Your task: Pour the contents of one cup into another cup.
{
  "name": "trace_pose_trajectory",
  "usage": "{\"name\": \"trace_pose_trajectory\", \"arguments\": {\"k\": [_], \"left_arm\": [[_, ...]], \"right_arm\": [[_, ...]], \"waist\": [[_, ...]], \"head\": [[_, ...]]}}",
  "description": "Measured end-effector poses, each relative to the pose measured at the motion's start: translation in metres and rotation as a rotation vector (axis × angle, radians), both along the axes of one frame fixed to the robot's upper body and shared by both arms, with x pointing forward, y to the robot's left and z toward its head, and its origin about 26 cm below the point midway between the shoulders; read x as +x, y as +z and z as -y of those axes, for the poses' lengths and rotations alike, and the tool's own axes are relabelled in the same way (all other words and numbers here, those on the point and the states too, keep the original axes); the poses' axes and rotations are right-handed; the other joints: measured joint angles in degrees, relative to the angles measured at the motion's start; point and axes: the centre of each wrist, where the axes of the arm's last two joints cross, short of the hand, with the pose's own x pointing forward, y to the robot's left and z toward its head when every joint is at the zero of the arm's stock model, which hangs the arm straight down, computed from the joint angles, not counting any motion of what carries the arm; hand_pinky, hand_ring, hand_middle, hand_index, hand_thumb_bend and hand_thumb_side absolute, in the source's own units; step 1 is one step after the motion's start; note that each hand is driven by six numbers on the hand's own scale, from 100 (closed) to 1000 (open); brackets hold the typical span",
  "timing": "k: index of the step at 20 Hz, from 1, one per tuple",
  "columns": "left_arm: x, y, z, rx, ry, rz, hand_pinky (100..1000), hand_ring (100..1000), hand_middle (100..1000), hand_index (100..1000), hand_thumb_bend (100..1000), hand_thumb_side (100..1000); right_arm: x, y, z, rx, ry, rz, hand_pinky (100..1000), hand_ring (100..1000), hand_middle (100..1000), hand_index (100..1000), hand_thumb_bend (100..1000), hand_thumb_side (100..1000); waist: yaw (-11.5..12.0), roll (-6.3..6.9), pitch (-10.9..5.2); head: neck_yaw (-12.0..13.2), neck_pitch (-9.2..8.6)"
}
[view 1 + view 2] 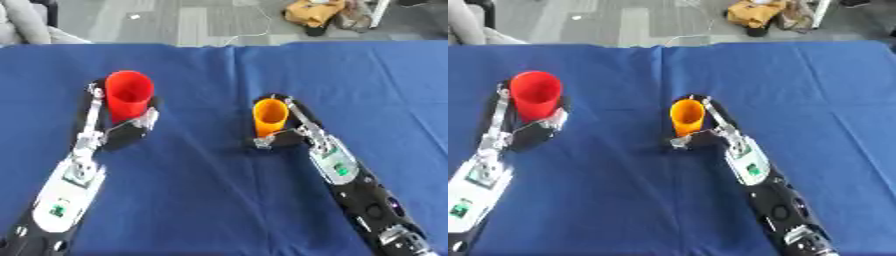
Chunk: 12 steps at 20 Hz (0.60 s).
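We note the left hand (122, 131) curled round the red cup (129, 94), toward the table's (219, 200) left edge. The right hand (284, 136) is closed on the orange cup (270, 116), near mid-table. Both cups look upright and stand well apart. Risks: a cup slipping when tilted, or contents missing the other rim and spilling. The contents are not visible.

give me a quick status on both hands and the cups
Left hand fingers round red cup, right hand fingers round orange cup. Both cups upright, apart, no pour yet. Blue table between them unobstructed.
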Motion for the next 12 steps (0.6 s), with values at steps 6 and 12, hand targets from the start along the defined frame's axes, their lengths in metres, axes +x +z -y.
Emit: {"name": "trace_pose_trajectory", "arguments": {"k": [6,12], "left_arm": [[0.0,-0.0001,0.0,-0.003,0.002,-0.002,591,372,439,660,100,235],[-0.0002,-0.0005,-0.0002,-0.009,0.005,-0.007,590,371,437,659,100,244]], "right_arm": [[0.0002,-0.0014,-0.0036,0.027,-0.029,0.018,617,347,196,478,697,105],[-0.0007,-0.0012,-0.0052,0.081,-0.074,0.022,581,277,126,406,642,100]], "waist": [[0.09,-0.04,0.0],[0.09,-0.12,0.0]], "head": [[-0.09,0.0],[-0.09,-0.01]]}}
